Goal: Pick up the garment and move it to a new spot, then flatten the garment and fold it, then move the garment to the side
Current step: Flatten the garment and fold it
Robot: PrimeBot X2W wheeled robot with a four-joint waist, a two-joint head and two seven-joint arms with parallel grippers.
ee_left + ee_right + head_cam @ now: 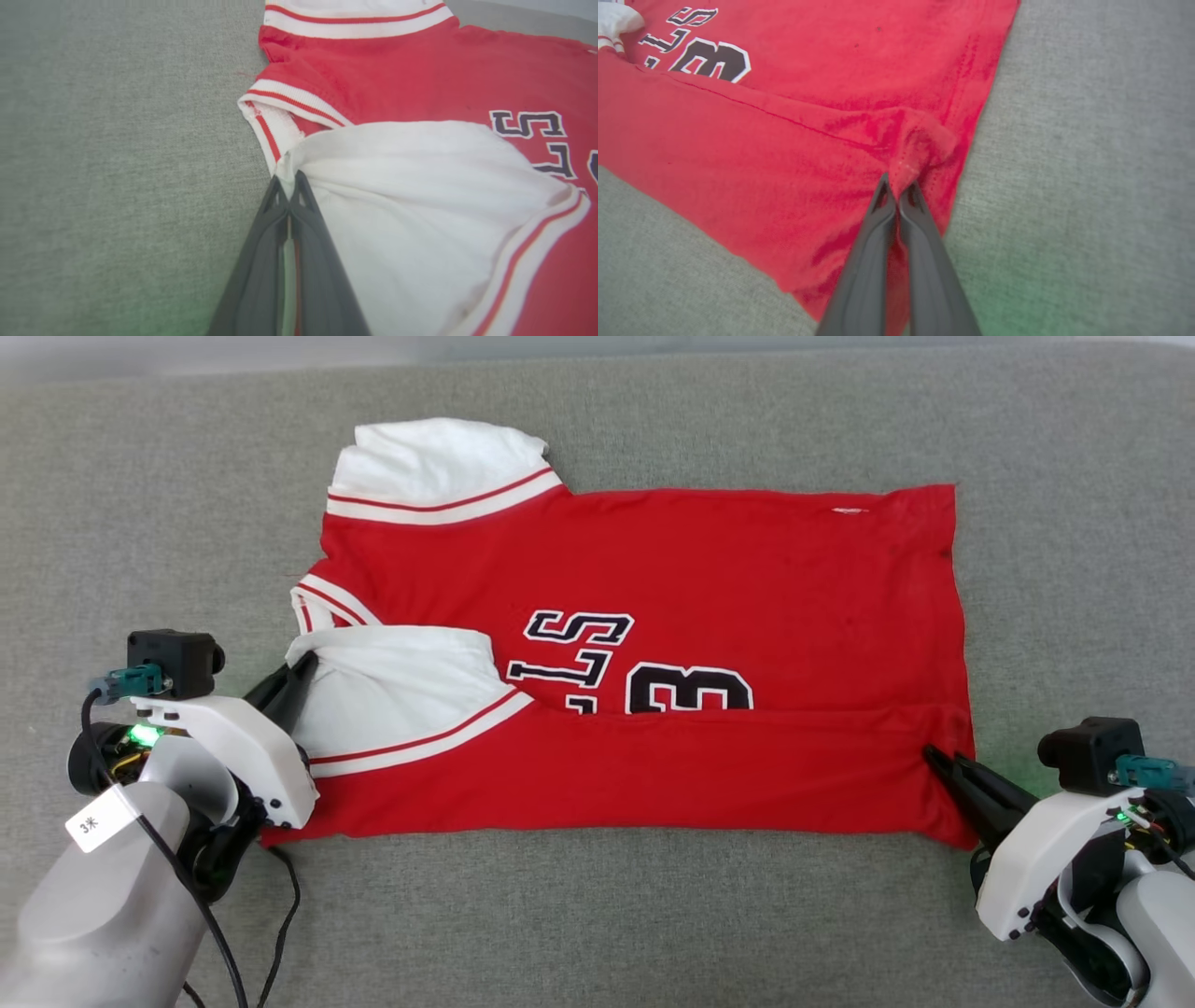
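Red garment (709, 569) lies flat on the grey cloth surface (597, 915), near edge folded over. Left gripper (301, 670) clamps the white sleeve (420, 196); right gripper (935, 761) pinches the hem corner (920, 140), puckered in its wrist view.

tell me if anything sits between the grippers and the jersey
Nothing visible does. The left gripper is shut on the garment at its white sleeve, and the right gripper is shut on its red hem corner.
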